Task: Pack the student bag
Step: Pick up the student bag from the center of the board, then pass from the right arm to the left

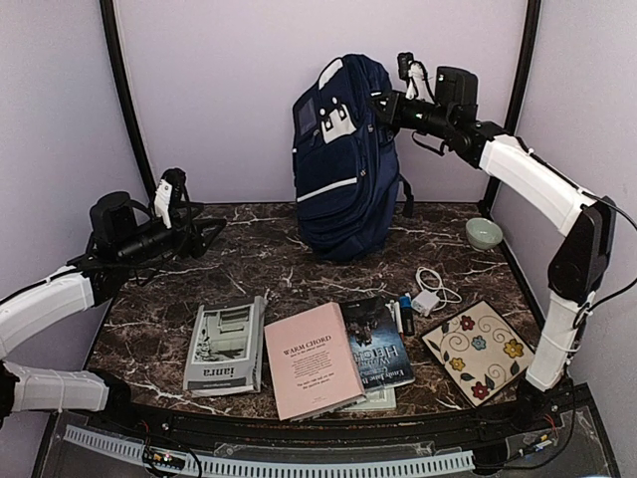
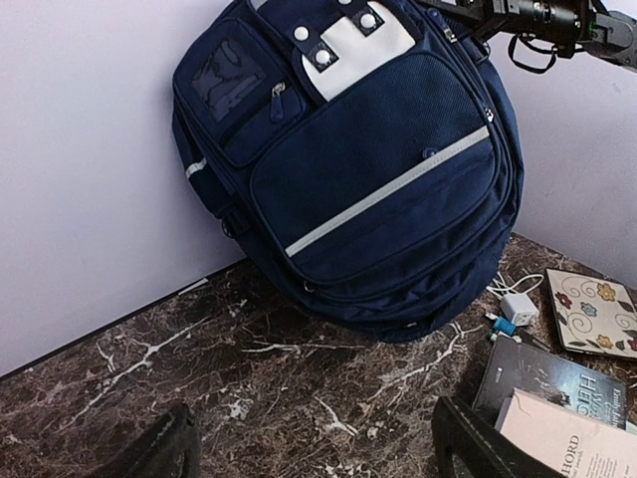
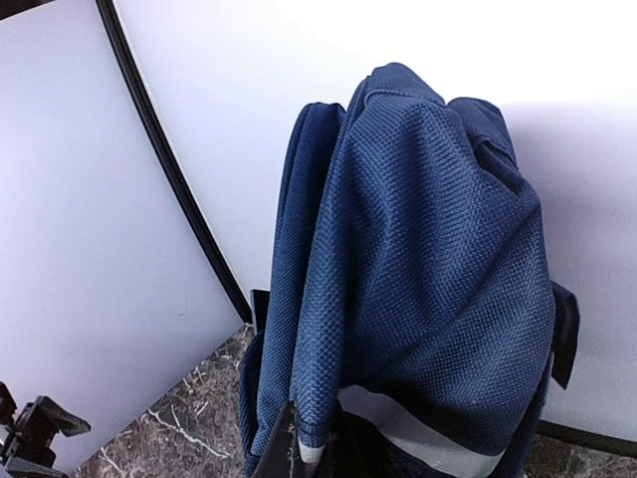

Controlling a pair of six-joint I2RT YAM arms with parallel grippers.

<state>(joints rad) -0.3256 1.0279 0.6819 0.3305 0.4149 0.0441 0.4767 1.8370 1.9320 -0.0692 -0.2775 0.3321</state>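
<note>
Right arm (image 1: 542, 179) is up high: it rises from its base at the near right corner, bends at a raised elbow by the right wall, and the white forearm runs back and left to the top of the student bag (image 1: 343, 169). The right claw (image 1: 383, 105) is pressed together on the bag's upper edge, pinching the navy fabric. From the right wrist, the cloth bunches in folds and gathers down into the grip.

Over on the left, the left arm (image 1: 50, 304) sits low, forearm level above the tabletop (image 1: 259, 264). The left claw (image 1: 206, 234) is spread wide and holds nothing, facing the bag but well apart from it. Its two dark fingers (image 2: 164, 448) show far apart at the bottom of the left wrist view, marble between them.

Now the bag: it stands on its base at the back middle of the tabletop, by the back wall (image 1: 229, 100), tilted rather than straight. It has a navy woven cloth, one pale stripe slanting across the big front pocket, a pale grey patch with round studs near the top, and a smaller zipped pocket beside that. A dark strap hangs on its right side.

In front lie a grey-and-white book (image 1: 227, 347), a pink book (image 1: 314, 360) and a dark book (image 1: 376, 339). A white charger (image 1: 428, 299), a flowered tile (image 1: 480, 349) and a pale green bowl (image 1: 484, 234) sit to the right.
</note>
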